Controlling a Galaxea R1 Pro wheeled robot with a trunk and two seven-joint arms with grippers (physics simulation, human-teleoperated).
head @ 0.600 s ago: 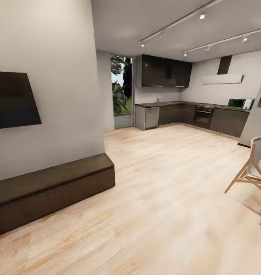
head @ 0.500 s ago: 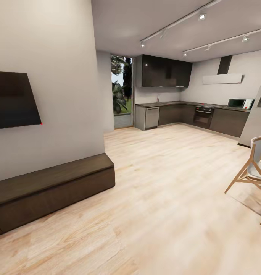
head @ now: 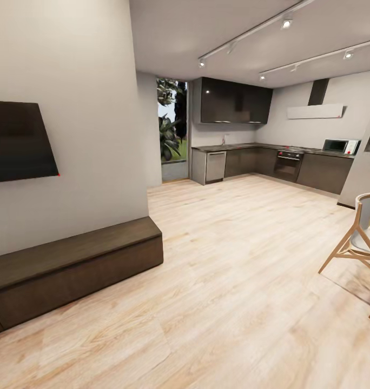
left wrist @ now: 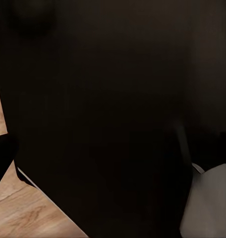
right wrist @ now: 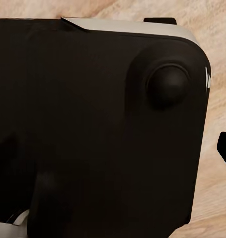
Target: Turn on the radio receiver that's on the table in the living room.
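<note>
The radio receiver and the grey coffee table are out of view, as are the sofa and pendant lamp of the living room. In the head view I face a wood floor (head: 228, 281) running toward a dark-cabinet kitchen (head: 250, 162). In the left wrist view a dark panel of my own body (left wrist: 113, 99) is close up, over a strip of floor (left wrist: 24, 213). In the right wrist view there is a black rounded housing (right wrist: 103, 124) with a knob (right wrist: 167, 85). A dark tip (right wrist: 225, 148) at that picture's edge may be a finger.
A black wall screen (head: 17, 141) hangs at the left above a long low dark cabinet (head: 71, 270). A wooden chair (head: 358, 237) stands at the right edge. A glass door with plants (head: 171, 129) sits beside the kitchen. The floor between them is wide.
</note>
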